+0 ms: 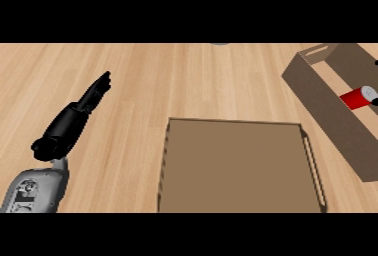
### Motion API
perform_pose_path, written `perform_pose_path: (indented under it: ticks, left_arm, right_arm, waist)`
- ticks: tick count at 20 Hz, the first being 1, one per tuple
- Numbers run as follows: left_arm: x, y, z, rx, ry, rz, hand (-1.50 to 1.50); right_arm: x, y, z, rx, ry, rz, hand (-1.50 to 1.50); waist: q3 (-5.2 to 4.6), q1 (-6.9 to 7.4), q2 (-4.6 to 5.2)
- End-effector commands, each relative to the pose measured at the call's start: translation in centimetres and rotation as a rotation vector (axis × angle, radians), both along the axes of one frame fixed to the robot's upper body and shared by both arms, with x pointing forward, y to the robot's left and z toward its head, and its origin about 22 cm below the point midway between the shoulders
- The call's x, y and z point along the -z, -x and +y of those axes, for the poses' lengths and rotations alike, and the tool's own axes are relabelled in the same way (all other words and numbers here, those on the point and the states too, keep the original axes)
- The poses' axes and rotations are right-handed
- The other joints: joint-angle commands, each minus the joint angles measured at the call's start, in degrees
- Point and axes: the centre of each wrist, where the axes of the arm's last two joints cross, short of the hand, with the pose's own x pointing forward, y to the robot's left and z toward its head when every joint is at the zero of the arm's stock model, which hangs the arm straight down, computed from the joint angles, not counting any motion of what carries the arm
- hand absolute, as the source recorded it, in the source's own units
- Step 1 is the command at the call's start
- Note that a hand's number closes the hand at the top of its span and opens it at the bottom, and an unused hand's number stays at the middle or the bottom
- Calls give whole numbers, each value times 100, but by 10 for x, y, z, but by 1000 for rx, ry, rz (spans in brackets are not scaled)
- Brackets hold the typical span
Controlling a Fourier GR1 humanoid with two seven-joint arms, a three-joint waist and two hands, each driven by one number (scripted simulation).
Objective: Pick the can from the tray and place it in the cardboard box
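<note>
A red can (358,98) stands upright inside the cardboard box (325,107), which stands open-topped at the right edge of the head view. A small black bit of my right hand (375,101) shows at the picture's right edge, touching or just beside the can; the remainder of that hand is out of view. The brown tray (240,167) sits in the lower middle with nothing on it. My left hand (74,120) rests at the left, open, fingers straight and pointing away, well apart from the tray and the box.
The light wooden counter (184,80) spreads all round the tray and box. A small grey object (220,43) peeks in at the top edge. The box has a handle slot (317,51) in its far wall.
</note>
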Motion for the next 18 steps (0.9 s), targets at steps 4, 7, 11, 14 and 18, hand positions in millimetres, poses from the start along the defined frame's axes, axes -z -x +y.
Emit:
perform_pose_path:
  ticks: [4,7,11,14,18]
  left_arm:
    - [-6,-4,10,-4,-2,-13,0]
    - [4,0,7,-14,-2,18,0]
    - [6,7,9,-10,13,20,0]
    - [-2,4,-1,-2,-21,4,0]
    - [1,10,5,5,4,-14,0]
  right_arm:
    - [-6,-3,3,-86,-219,-379,-150]
    - [-33,-8,2,-1,-524,-669,-150]
    - [-18,8,-22,199,-750,-823,-150]
    - [-4,23,-39,299,-780,-874,-150]
    - [-7,68,-89,329,-759,-977,-150]
  waist:
    - [8,-67,-17]
    - [21,-159,-58]
    - [12,-108,-49]
    - [10,-17,4]
    - [10,9,15]
